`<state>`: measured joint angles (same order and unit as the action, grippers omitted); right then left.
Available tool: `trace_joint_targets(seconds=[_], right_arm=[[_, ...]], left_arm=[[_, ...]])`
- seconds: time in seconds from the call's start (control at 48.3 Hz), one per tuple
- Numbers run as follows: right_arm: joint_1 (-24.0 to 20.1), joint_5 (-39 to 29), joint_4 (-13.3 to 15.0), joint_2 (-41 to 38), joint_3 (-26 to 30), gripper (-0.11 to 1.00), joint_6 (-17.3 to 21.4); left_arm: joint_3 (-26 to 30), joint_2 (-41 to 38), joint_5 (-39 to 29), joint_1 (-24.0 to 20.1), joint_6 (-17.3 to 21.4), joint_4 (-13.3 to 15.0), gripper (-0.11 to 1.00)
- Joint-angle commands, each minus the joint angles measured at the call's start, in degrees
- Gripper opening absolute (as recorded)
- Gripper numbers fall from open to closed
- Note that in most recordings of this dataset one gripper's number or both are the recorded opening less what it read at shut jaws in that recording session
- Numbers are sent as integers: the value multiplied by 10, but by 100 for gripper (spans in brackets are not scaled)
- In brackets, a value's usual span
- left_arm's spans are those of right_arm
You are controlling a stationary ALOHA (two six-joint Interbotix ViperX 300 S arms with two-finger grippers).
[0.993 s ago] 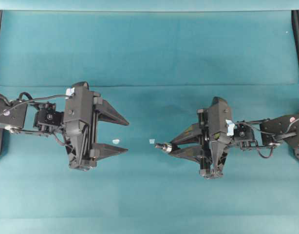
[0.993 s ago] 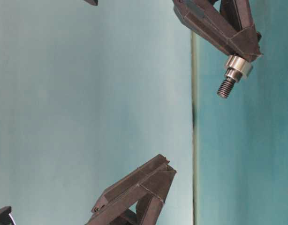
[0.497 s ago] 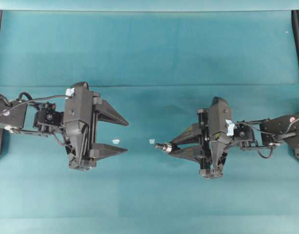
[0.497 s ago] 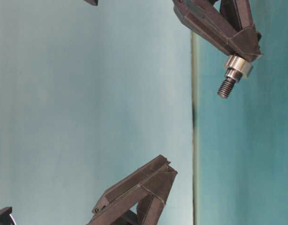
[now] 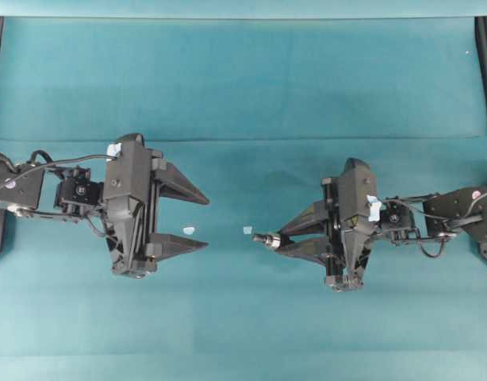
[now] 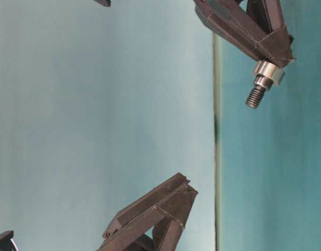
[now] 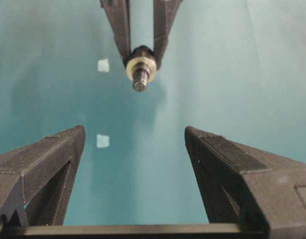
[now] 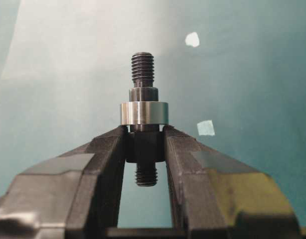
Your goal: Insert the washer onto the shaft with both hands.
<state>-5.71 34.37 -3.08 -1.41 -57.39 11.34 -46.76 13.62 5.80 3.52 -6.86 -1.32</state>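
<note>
Right gripper pinches the short dark grey stepped metal shaft, its silvery ring-shaped washer already seated just above the fingertips. Its long axis points straight across at the left gripper, which stands spread and empty, well apart over the teal surface.

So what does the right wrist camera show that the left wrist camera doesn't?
Only the right wrist view shows the shaft side-on: the silvery washer ringing it just above the right gripper, and a threaded end below the fingers. Only the left wrist view shows the left gripper, open and empty, facing the shaft end-on. Both show the shaft clamped in the right gripper, the two pale tape scraps and the teal table.
</note>
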Motion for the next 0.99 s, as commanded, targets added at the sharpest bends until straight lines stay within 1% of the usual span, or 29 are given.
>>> trace_joint_targets(seconds=[0.0,0.745,0.972], right_arm=[[-2,4,1,4,7,0,2],[-1,4,1,4,8,0,1],[-1,6,1,4,8,0,1]], left_arm=[[4,4,3,1,1,-2,87],[4,4,3,1,0,-2,87],[4,4,-16,0,0,-2,87]])
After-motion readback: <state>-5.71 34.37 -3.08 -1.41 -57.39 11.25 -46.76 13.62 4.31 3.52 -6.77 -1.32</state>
